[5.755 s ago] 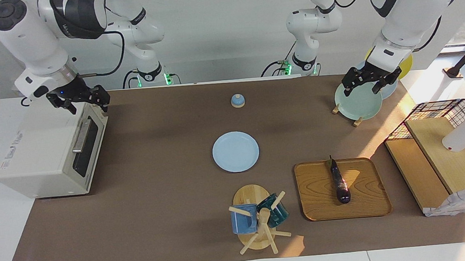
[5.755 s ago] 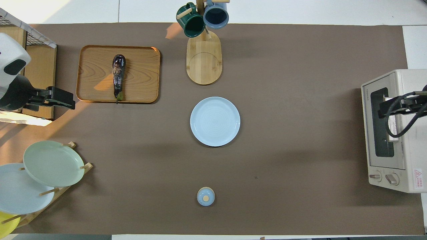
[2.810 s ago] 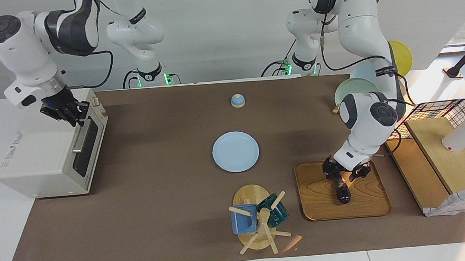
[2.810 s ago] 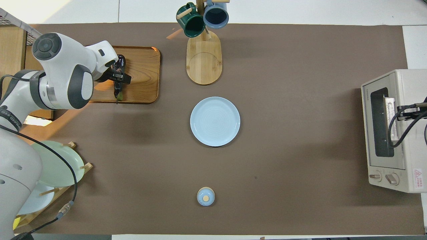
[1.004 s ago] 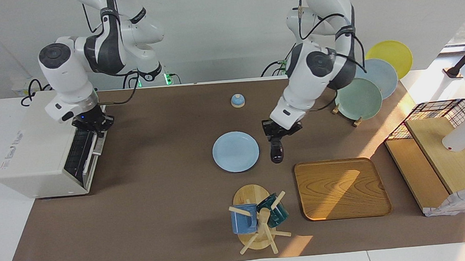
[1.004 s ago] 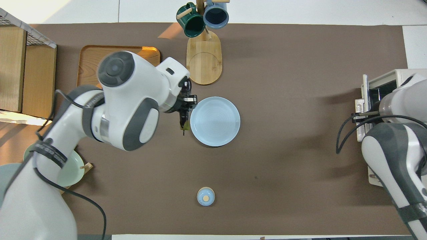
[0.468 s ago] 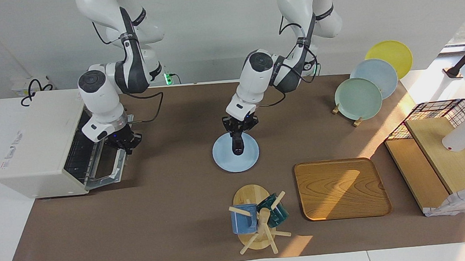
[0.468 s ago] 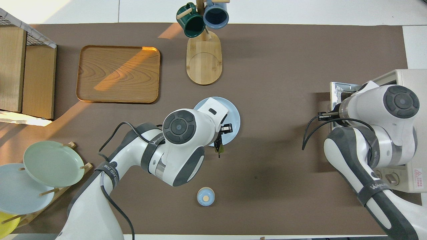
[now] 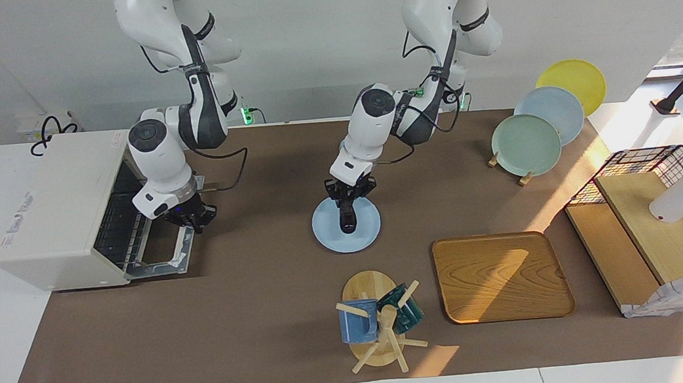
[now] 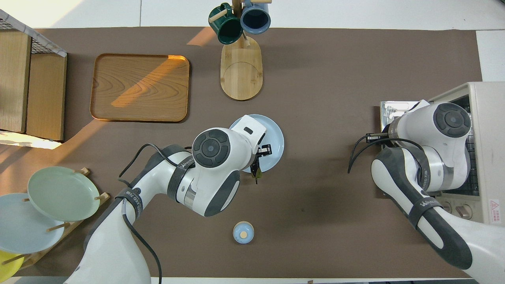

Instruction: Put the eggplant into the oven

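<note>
My left gripper [image 9: 349, 198] is opening around the dark purple eggplant [image 9: 347, 218] over the light blue plate [image 9: 328, 235] at mid-table; I cannot tell whether it touches the plate. In the overhead view only the eggplant's stem end [image 10: 256, 172] shows beneath the left gripper [image 10: 263, 151]. The cream-white oven [image 9: 49, 218] stands at the right arm's end of the table. Its door [image 9: 162, 253] lies dropped open and flat, and the wire rack shows inside. My right gripper [image 9: 189, 219] is at the door's outer edge, shut, but not around the bar handle. The right arm hides it from overhead.
A bare wooden tray [image 9: 504, 276] lies toward the left arm's end. A mug tree [image 9: 381, 327] with two mugs stands farther from the robots than the plate. A small blue knobbed lid [image 9: 348, 148] sits nearer to the robots. A plate rack [image 9: 527, 145] and a wire-mesh shelf [image 9: 650, 218] are at the left arm's end.
The left gripper lifted the eggplant off the wooden tray and carried it over the blue plate. The right gripper pulled the oven door down from shut to fully open.
</note>
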`<state>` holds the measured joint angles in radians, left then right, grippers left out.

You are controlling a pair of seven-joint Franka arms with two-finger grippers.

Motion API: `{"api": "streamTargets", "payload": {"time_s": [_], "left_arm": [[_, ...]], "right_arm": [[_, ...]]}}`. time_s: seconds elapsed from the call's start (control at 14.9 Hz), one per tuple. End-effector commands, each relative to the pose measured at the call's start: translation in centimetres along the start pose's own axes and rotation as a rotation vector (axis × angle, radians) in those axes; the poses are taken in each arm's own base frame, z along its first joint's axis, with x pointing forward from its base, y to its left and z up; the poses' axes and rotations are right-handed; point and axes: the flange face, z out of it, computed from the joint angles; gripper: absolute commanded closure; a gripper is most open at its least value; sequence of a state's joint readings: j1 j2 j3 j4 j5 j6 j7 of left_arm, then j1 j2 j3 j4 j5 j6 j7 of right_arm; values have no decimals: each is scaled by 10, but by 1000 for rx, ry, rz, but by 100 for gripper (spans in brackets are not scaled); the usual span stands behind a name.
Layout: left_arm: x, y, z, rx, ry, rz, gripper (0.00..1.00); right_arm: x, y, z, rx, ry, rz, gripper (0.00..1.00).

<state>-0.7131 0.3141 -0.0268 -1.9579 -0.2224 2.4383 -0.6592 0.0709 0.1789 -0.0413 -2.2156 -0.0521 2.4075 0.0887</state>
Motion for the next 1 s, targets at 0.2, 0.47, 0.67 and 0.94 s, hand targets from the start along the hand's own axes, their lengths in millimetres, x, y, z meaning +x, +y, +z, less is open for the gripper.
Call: {"api": "streamTargets", "payload": {"time_s": [0.2, 0.47, 0.67, 0.94], "left_arm": [[4, -9, -7, -13, 7, -7, 0], [42, -40, -69, 12, -28, 35, 0], [88, -88, -120, 48, -13, 80, 0], [127, -136, -157, 75, -2, 108, 0]], "right_arm": [[13, -27, -30, 95, -10, 66, 100], [13, -40, -33, 109, -15, 53, 42], [11, -58, -40, 111, -7, 12, 32], [21, -149, -81, 138, 62, -93, 9]]}}
